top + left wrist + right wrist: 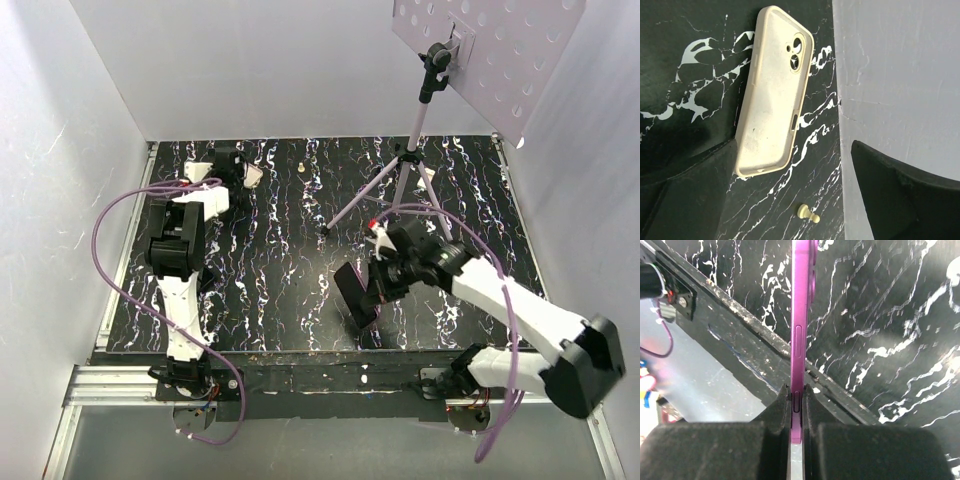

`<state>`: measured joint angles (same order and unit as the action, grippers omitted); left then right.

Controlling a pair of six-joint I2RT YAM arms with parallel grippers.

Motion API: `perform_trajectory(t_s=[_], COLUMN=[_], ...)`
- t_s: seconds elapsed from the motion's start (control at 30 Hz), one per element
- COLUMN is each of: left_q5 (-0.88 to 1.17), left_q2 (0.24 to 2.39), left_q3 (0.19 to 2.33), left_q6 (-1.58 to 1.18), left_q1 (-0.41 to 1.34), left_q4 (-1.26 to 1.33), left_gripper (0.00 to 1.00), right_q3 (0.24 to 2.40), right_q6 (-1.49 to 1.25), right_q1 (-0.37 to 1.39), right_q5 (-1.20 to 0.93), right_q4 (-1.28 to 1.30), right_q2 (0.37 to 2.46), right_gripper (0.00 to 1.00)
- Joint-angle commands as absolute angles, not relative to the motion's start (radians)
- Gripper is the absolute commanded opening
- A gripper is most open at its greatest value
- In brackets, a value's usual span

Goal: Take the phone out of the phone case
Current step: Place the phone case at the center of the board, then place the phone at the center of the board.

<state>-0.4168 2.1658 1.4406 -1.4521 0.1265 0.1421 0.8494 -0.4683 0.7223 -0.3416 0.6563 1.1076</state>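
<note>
The empty cream phone case (772,95) lies open side up on the black marbled table, near the back-left wall; it also shows in the top view (253,176). My left gripper (790,200) is open just short of the case, touching nothing, and shows in the top view (226,168). My right gripper (797,410) is shut on the purple phone (802,315), held edge-on above the table's front edge. In the top view the phone (355,295) hangs dark-faced from the right gripper (383,280), out of the case.
A small cream chess pawn (808,214) lies on the table close to the case, by the white wall (900,75). A tripod (400,190) with a perforated board (490,50) stands at the back right. The metal front rail (300,375) runs below the phone.
</note>
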Motion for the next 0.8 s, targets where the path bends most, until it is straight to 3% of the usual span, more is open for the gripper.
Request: perform_trajectory(t_s=[0.0,0.23,0.37,0.6,0.77], left_q5=[-0.375,-0.365,-0.471,-0.393,-0.361], left_q2=[2.062,1.725,1.577,1.244,1.223], left_q3=[1.514,1.321,1.299,1.039,0.945], left_q6=[-1.470,-1.064,-1.105,-1.000,-0.954], left_q1=[0.095,0.086,0.071,0.072,0.072], left_q4=[-0.147,-0.316,-0.769,-0.691,-0.637], left_gripper=[0.98,0.98,0.98,0.98,0.98], right_q3=[1.089,1.353,1.474,1.646,1.730], right_q6=[-0.157,0.202,0.316,0.459,0.526], right_q1=[0.744,0.885,0.923,0.956,0.966], right_q5=[-0.417,-0.486,-0.547,-0.569,-0.566], right_q4=[0.721,0.903,0.988,1.130,1.170], right_q2=[1.294,1.678,1.817,2.021,2.129], right_gripper=[0.01,0.01,0.01,0.01,0.01])
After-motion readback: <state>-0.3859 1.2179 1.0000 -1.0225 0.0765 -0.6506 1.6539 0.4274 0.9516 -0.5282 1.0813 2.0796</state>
